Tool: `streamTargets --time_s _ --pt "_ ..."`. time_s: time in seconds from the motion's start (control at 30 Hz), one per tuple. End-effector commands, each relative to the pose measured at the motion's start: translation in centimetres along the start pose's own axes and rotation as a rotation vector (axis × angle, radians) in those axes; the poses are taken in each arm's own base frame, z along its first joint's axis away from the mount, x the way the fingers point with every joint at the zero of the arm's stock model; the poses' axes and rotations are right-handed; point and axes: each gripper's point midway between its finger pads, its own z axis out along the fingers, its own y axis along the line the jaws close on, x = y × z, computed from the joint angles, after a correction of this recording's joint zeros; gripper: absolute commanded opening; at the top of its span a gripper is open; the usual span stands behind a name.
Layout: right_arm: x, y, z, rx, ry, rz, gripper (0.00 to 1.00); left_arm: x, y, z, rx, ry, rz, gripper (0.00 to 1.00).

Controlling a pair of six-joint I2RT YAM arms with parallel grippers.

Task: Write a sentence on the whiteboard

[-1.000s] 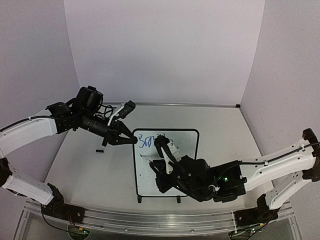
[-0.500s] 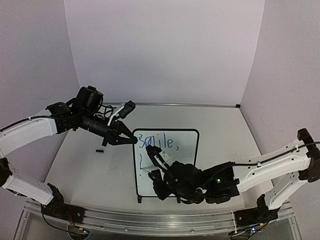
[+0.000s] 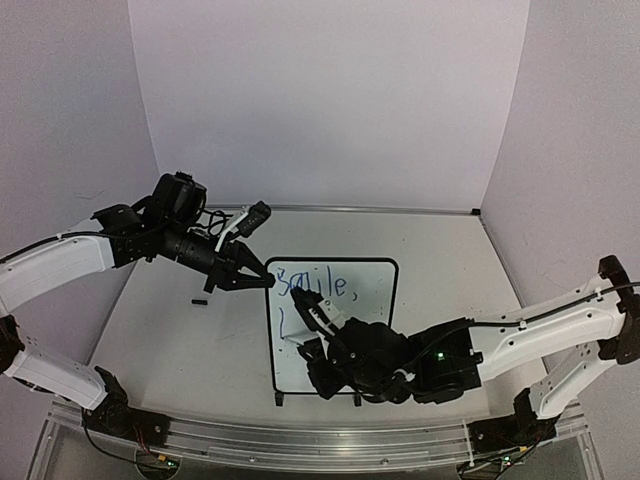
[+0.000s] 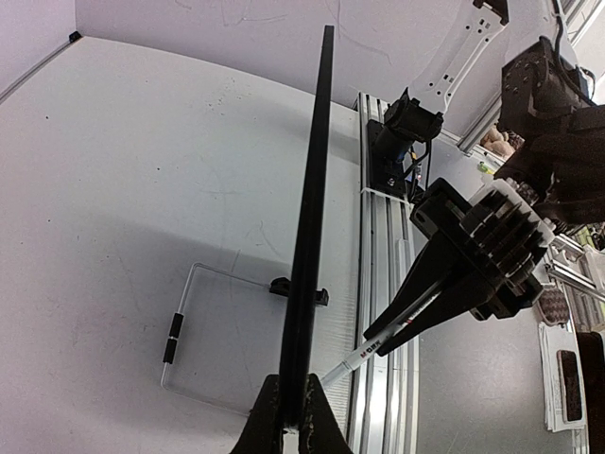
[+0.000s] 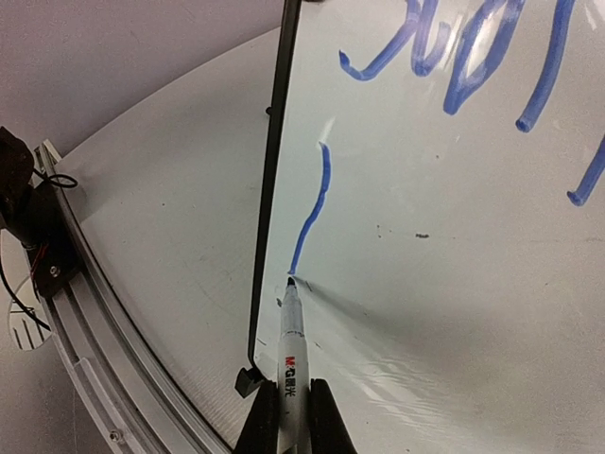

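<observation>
- The white rectangular whiteboard with a thin black frame (image 3: 372,308) was set mid-table on the pale grey table (image 3: 170,340), its feet toward the aluminium rail (image 3: 300,432)
- Its left edge was pinched in the left gripper (image 3: 264,282)
- A white marker pen (image 5: 289,331) was clamped in the right gripper (image 5: 291,416), tip touching the board
- The blue handwritten sentence (image 3: 318,288) read "Smile," plus one stroke
- In the top view, the board's lower part was hidden by the right arm
- A small black piece (image 3: 199,300) lay left of the board, apart

Lab booth (white walls (image 3: 330,100); aluminium rail (image 3: 300,438))
</observation>
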Motion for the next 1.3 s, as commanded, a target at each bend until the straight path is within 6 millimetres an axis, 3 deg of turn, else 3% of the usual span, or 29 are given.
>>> streamTargets --time_s 0.0,0.53,1.27 --pt "-3.5 0.0 -2.2 -0.021 -0.078 0.049 0.0 2.3 1.3 0.4 -0.069 0.096 -0.039 0.0" --pt "-3.9 -1.3 -2.4 0.044 -0.115 0.059 0.0 2.4 1.3 0.6 -0.062 0.099 -0.044 0.0" --pt "-0.8 -0.4 -0.8 0.024 0.008 0.046 0.0 2.5 1.3 0.6 -0.061 0.101 -0.046 0.0"
